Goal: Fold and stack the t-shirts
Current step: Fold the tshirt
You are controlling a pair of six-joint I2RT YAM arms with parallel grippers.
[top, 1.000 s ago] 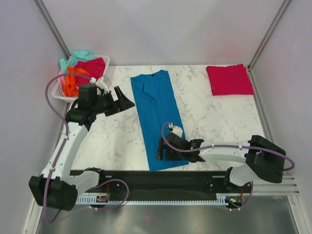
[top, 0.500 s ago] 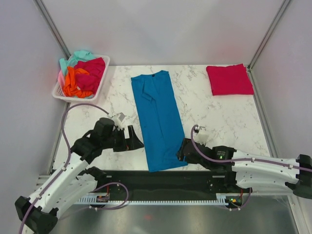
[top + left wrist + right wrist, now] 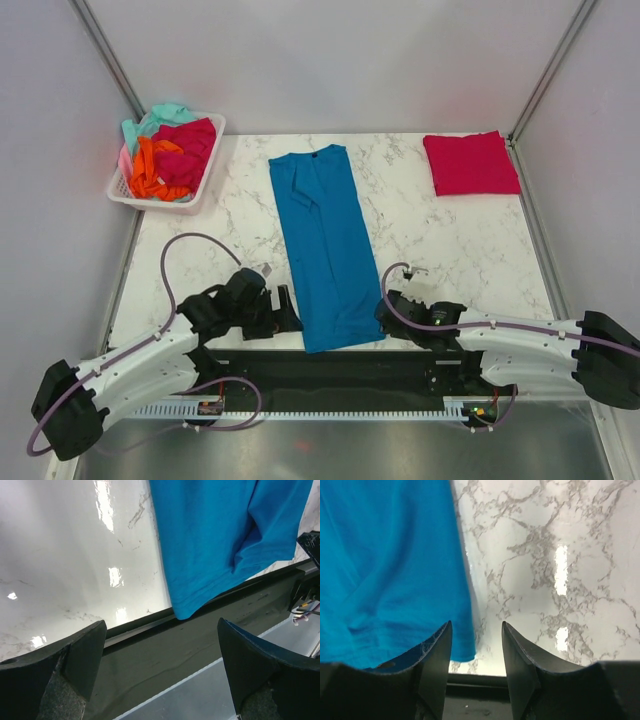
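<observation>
1. Change noted. One second ago the left gripper (image 3: 283,308) was up at 10 o'clock beside the white basket (image 3: 160,200), and the right gripper (image 3: 383,310) sat over the near hem of the teal t-shirt (image 3: 325,245). The left arm has since swung down to the table's (image 3: 450,250) near edge and the right has drawn off to the side. They now flank the hem at 6 o'clock, left claw at the 7 o'clock corner, right claw at the 5 o'clock corner. The shirt itself has not shifted.

2. Claw state. In the left wrist view, the left gripper (image 3: 161,630) stands wide apart and empty, with the hem corner of the teal t-shirt (image 3: 220,535) lying ahead of it. In the right wrist view, the right gripper (image 3: 476,630) is parted more narrowly and straddles the shirt's (image 3: 390,565) right edge. It clamps nothing.

3. Task position. The teal t-shirt lies as a long strip from 12 to 6 o'clock, its hem slightly over the near edge. A crimson t-shirt (image 3: 470,163) is folded at 2 o'clock. More t-shirts (image 3: 170,155) are heaped in the basket. I judge the arms are lining up to take both hem corners for the crosswise fold.

4. Markings. I find no brand, label or legible writing on any cloth, arm or basket.
</observation>
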